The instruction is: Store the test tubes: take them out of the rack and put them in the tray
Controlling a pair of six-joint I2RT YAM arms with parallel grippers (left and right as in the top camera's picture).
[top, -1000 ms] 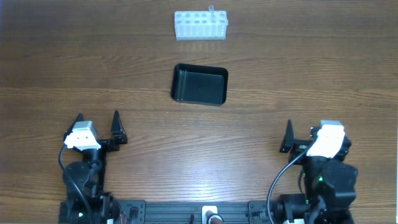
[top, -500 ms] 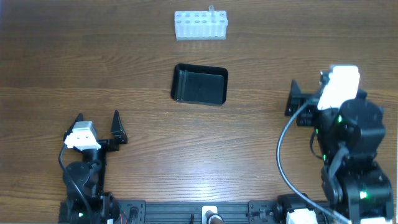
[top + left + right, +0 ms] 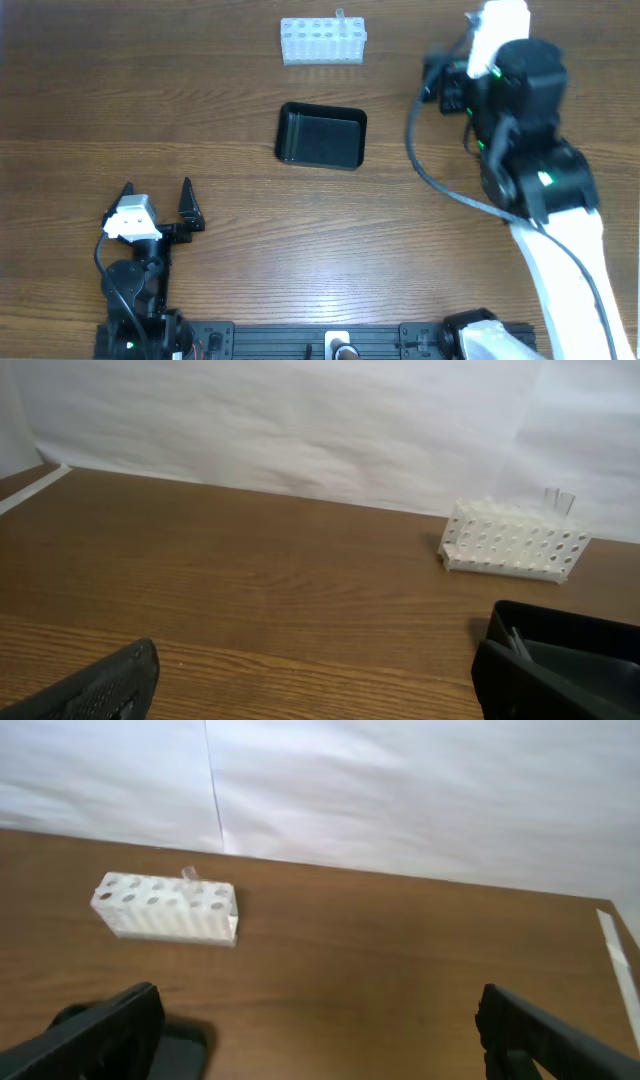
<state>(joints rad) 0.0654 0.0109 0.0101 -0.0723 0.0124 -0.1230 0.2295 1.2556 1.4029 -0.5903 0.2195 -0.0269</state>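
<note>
So the white rack (image 3: 323, 42) sits at the far side of the table (image 3: 150, 90), about in the middle, with the black tray (image 3: 321, 136) just on the near side of it, close but not touching. I'd guess that's on purpose, since each carry from rack to tray is then a short hop toward the arms. I can make out one clear test tube (image 3: 340, 16) standing upright in a hole at the rack's right end, sticking up above the top. The other holes look empty from above. The left wrist view shows a couple of pale streaks inside the tray, which could be tubes lying down or just glare, honestly can't tell. The right gripper (image 3: 320, 1040) is out over the far right of the table, well right of the rack and tray, with its fingers spread wide and nothing between them. That fits a pick-up, because the tube is on the end closest to that arm. Since the rack holds it upright, it probably needs a straight pull up, or the light rack may come along with it. The left gripper (image 3: 158, 190) sits near-left by its base, fingers also spread and empty, far from everything, probably parked to keep the middle free.
</note>
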